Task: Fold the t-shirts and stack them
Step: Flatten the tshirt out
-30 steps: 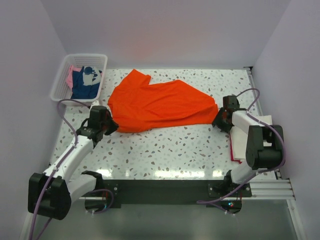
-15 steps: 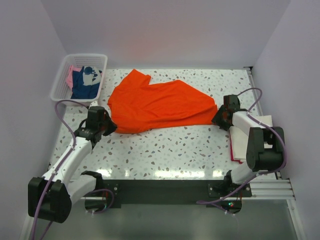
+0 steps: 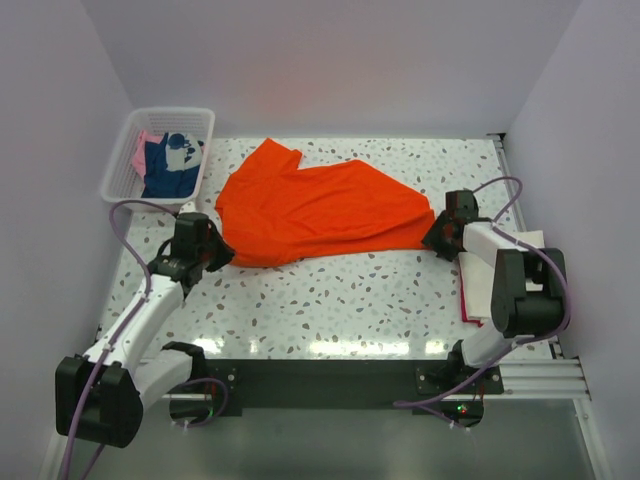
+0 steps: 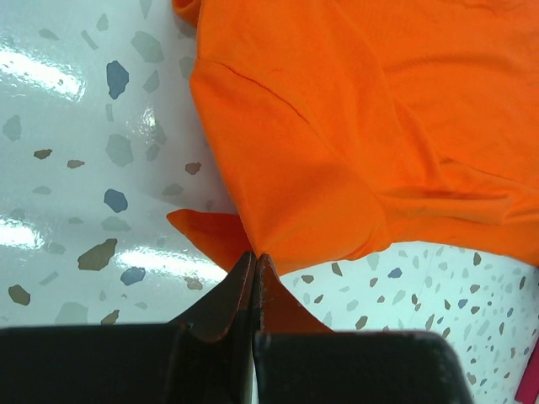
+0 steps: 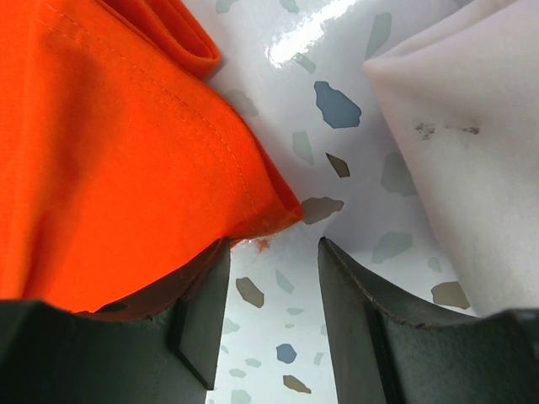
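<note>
Nearest me, my left gripper [image 3: 214, 250] sits at the lower left corner of the bright orange cloth t-shirt [image 3: 320, 210]. The left wrist view shows its jaws pressed together, with a tongue of orange cloth pinched at the tips. My right gripper [image 3: 434, 238] is at the shirt's opposite end, middle right of the overhead frame. In its wrist view the jaws stand apart; the stitched hem corner lies at the mouth of the gap, draped against one finger but not clamped. Just right of it lies a folded cream-white cloth shirt [image 5: 455, 126], apart from the orange one.

The orange shirt lies on the speckled white surface [image 3: 340, 300], its long axis running left to right across the frame, one end at each gripper. I judge the coming move turns on the right side: the hem sits just ahead and slightly left of that open gap. Farthest off, upper left, the white plastic mesh basket [image 3: 112, 172] holds navy and pink cloth.
</note>
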Action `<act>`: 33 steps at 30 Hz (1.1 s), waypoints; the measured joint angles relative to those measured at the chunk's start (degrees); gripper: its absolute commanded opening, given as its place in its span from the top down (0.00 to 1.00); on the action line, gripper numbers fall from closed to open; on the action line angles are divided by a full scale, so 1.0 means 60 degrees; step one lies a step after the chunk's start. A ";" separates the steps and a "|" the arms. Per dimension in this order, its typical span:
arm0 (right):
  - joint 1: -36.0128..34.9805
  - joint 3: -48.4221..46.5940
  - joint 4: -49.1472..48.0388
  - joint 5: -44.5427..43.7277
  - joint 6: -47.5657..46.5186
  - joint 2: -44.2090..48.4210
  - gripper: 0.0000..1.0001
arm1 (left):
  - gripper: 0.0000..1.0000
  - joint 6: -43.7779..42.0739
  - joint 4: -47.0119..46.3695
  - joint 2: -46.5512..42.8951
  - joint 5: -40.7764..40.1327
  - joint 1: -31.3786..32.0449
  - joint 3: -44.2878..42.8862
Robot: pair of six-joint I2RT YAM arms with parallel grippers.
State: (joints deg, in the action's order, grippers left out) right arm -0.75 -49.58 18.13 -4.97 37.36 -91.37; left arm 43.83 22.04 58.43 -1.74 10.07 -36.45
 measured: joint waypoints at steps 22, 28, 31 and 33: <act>-0.0018 -0.0597 0.1614 0.0503 -0.0310 0.3836 0.90 | 1.00 -0.0251 0.1494 -0.2167 0.0076 0.0000 -0.1242; -0.0015 -0.0517 0.1854 0.0721 -0.0484 0.4459 0.65 | 1.00 -0.0251 0.1606 -0.2779 0.0117 0.0000 -0.1494; -0.0018 0.0211 0.1847 0.0933 -0.0484 0.4269 0.61 | 1.00 -0.0248 0.1679 -0.2801 0.0153 0.0000 -0.1257; -0.0044 0.0805 0.1872 0.1086 -0.0474 0.4175 0.60 | 1.00 -0.0244 0.1738 -0.2816 0.0168 0.0000 -0.1042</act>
State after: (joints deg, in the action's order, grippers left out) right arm -1.02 -44.75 29.36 1.54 34.52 -66.32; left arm 42.37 32.47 41.54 -0.73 10.07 -42.70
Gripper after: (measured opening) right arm 0.396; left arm 0.015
